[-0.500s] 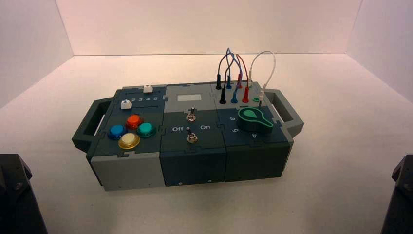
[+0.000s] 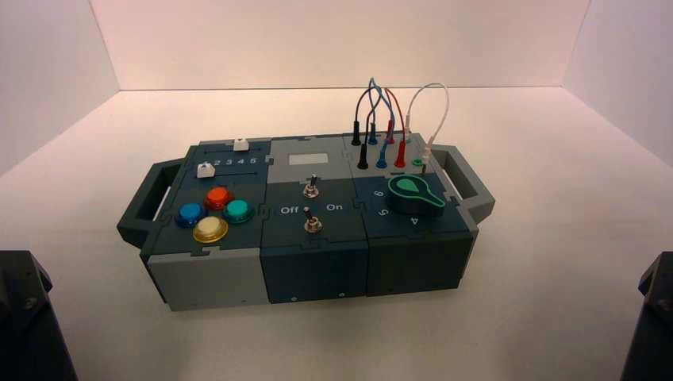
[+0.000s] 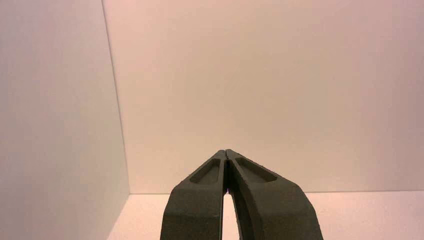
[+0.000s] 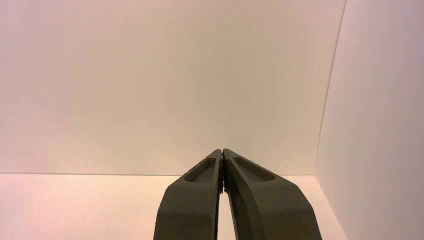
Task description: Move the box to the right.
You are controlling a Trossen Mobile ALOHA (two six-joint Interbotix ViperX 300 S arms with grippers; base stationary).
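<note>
My left claw (image 3: 225,151), tips pressed together on nothing, is parked toward eight o'clock of the box (image 2: 313,274), which sits mid-counter (image 2: 555,254). Its nine-o'clock handle (image 2: 135,208) probably suits a push toward three. My right claw (image 4: 222,151), likewise pinched empty, rests toward four, likely leaving that path free.

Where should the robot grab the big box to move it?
I'd grab the box by its two end handles, one gripper coming from each side. Those loops stick out and have holes, so fingers could probably hook in.
</note>
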